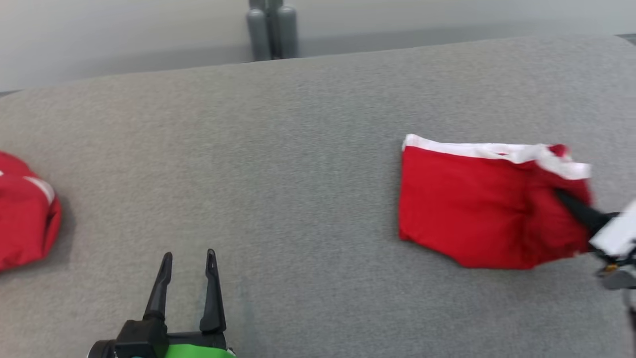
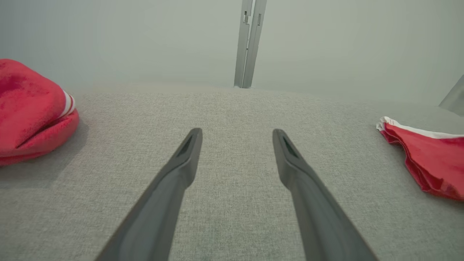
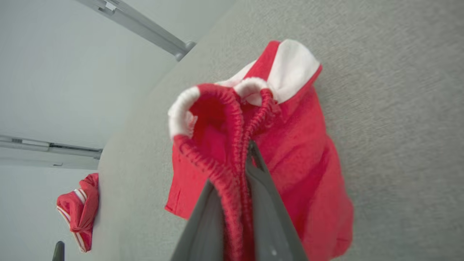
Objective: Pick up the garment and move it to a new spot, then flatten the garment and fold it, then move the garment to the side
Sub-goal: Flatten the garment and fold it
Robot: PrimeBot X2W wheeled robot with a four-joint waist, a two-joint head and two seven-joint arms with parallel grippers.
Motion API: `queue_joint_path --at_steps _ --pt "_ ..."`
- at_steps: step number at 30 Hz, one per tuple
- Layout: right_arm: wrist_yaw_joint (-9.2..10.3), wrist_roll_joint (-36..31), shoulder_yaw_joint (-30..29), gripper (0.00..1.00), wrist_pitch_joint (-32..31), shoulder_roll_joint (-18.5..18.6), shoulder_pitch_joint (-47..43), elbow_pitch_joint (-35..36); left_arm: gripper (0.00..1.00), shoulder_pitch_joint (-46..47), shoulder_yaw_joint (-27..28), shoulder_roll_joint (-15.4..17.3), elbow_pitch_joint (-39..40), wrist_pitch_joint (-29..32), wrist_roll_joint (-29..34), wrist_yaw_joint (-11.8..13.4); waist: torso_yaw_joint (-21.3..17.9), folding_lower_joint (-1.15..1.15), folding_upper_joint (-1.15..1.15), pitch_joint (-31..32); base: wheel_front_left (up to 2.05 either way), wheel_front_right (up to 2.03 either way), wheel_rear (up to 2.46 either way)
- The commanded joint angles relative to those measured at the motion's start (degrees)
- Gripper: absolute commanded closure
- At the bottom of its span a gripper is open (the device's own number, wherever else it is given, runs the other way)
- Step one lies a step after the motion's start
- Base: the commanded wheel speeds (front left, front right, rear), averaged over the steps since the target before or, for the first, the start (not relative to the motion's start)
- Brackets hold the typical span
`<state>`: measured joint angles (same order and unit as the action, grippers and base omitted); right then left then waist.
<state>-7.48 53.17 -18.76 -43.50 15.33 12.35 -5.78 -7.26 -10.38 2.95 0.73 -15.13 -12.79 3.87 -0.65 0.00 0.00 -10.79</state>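
Right wrist view: the right gripper (image 3: 249, 156) pinches its two dark fingers nearly together on the ribbed red waistband (image 3: 224, 108) of the garment (image 3: 297, 152), red shorts with white trim (image 3: 290, 69). The elastic is bunched into a loop above the fingertips. Outward from the pinch, the cloth spreads over the gray table (image 1: 298, 149) on the robot's right. In the head view it lies as a rough rectangle, rumpled at the gripped edge. The left gripper (image 1: 189, 254) hovers over bare table at lower left, jaws wide and holding nothing. A second red garment (image 1: 25, 214) sits heaped at the far left edge.

The step looks like a fold, bringing the gripped edge over to the left. With a single hold at one edge, the rest of the shorts will probably stay in place. Rising just until the gripped edge clears the cloth below, then moving slowly, should prevent dragging. The thick elastic looks unlikely to slip, though not every layer may be caught. The landing spot is best kept on the shorts themselves.
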Motion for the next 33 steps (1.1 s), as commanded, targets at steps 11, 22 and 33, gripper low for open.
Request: queue_joint_path --at_steps 11,22,33 --pt "-0.03 -3.68 12.30 1.00 8.02 -12.47 7.74 -5.51 0.00 -0.60 -0.60 0.21 -4.88 -0.01 3.75 -1.98 -3.60 0.00 0.00 2.74 0.49 0.49 0.49" --pt "-0.03 2.78 29.97 1.00 21.63 -12.39 18.43 -24.26 0.00 -0.70 -2.96 0.16 -7.77 -0.02 4.07 -3.29 -2.68 0.00 0.00 4.12 0.00 0.00 0.00" --pt "-0.03 10.63 41.91 1.00 28.63 -12.39 24.20 -33.37 0.00 0.06 -3.97 0.04 -7.59 -0.02 3.31 -2.79 -0.80 0.00 0.00 3.95 0.00 0.00 0.00"
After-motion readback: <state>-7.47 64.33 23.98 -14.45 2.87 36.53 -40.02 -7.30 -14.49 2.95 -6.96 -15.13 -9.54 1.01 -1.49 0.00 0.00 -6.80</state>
